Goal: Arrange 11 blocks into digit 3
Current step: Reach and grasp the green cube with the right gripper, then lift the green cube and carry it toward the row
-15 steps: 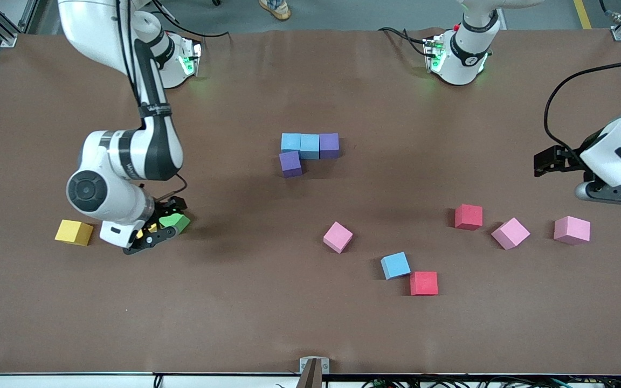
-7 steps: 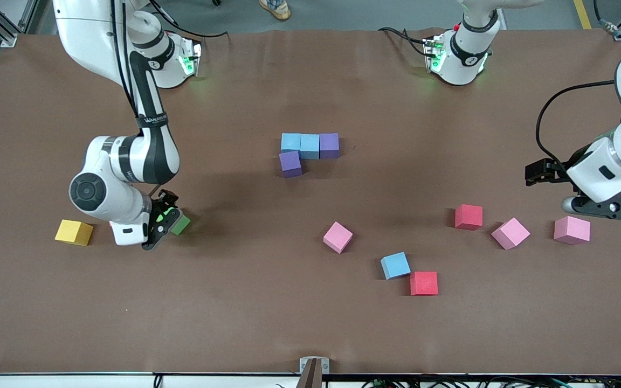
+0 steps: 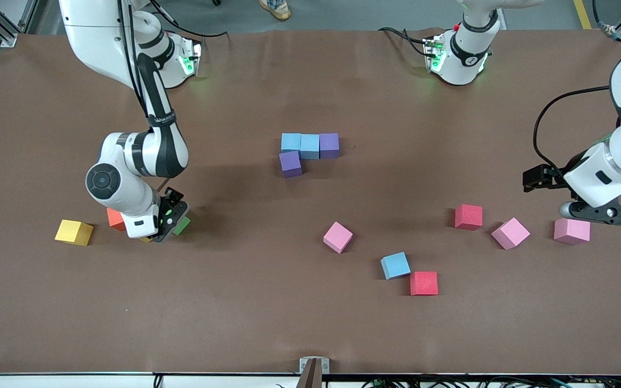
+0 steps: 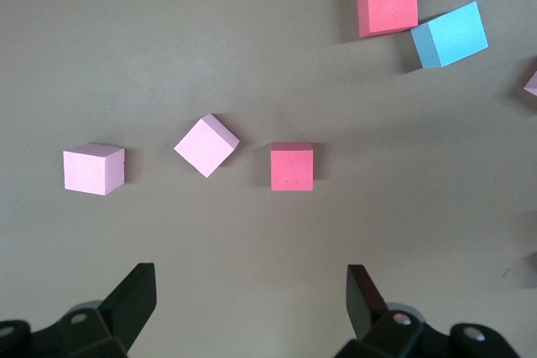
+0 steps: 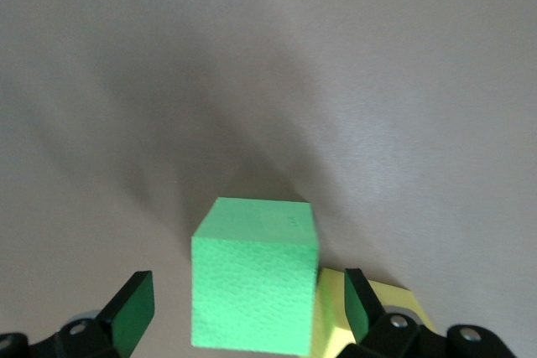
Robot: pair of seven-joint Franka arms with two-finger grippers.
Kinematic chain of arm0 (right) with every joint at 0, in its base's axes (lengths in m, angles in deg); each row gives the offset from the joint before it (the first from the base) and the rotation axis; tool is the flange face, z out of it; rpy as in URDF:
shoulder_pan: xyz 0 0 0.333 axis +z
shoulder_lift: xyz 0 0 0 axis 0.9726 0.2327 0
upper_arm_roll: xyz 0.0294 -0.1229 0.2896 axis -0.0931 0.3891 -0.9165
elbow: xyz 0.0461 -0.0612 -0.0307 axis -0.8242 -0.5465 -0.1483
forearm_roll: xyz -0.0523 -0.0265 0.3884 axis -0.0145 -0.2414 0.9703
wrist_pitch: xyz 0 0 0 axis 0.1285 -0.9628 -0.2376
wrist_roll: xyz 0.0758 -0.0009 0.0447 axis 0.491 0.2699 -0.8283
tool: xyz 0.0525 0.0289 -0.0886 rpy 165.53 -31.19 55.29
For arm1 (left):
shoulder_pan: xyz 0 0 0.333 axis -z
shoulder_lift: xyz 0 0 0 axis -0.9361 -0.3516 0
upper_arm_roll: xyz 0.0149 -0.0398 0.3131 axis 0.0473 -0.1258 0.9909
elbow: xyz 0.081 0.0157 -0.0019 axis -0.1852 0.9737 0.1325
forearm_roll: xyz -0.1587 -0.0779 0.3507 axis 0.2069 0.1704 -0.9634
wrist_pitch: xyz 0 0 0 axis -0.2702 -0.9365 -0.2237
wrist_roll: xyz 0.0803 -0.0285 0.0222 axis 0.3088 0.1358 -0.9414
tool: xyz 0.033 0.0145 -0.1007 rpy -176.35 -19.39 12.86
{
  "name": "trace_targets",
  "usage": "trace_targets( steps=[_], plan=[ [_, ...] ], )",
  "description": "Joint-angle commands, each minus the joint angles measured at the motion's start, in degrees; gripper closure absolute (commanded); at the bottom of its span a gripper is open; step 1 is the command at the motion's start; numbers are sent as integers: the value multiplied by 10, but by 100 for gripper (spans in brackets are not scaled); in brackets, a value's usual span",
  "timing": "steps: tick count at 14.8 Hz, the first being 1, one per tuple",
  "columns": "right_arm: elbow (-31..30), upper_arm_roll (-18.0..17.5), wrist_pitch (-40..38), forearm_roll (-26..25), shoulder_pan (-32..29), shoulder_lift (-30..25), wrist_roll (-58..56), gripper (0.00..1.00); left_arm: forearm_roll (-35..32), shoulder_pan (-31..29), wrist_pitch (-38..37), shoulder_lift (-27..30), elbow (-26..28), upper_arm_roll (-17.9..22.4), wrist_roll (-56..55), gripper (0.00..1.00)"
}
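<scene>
Two light blue blocks (image 3: pixel 299 144) and a purple block (image 3: pixel 329 144) form a touching row at mid-table, with a second purple block (image 3: pixel 290 163) against its end. My right gripper (image 3: pixel 169 220) (image 5: pixel 245 306) stands open low astride the green block (image 3: pixel 183 226) (image 5: pixel 256 282), both fingers apart from it. The orange block (image 3: pixel 114 218) and yellow block (image 3: pixel 74 231) lie beside that hand. The bright pink block (image 3: pixel 338 236), a light blue block (image 3: pixel 395 265) (image 4: pixel 450 34) and two red blocks (image 3: pixel 423 283) (image 3: pixel 468 216) (image 4: pixel 292 166) lie scattered. My left gripper (image 3: pixel 604 213) (image 4: pixel 250 303) hangs open and empty.
Two paler mauve-pink cubes (image 3: pixel 510 233) (image 3: pixel 571 230) (image 4: pixel 206 145) (image 4: pixel 93 168) lie toward the left arm's end, one just under the left hand. A pale yellow thing (image 5: pixel 336 316) touches the green block under the right gripper. The table's front edge carries a small metal bracket (image 3: pixel 314 366).
The right hand has swung and shifted toward mid-table, uncovering the orange block. The left hand has come down toward the mauve-pink cube. No block has moved.
</scene>
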Motion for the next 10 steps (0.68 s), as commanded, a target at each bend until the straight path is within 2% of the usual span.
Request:
trace_targets(
  steps=[1,10],
  plan=[
    [-40,-13,24,25,-6,-25,-17,0,-5,4,7,-3,1,0,2,0],
    [-39,-22,71,26,-18,1,-18,0,-1,19,13,-1,2,-5,-2,0]
  ],
)
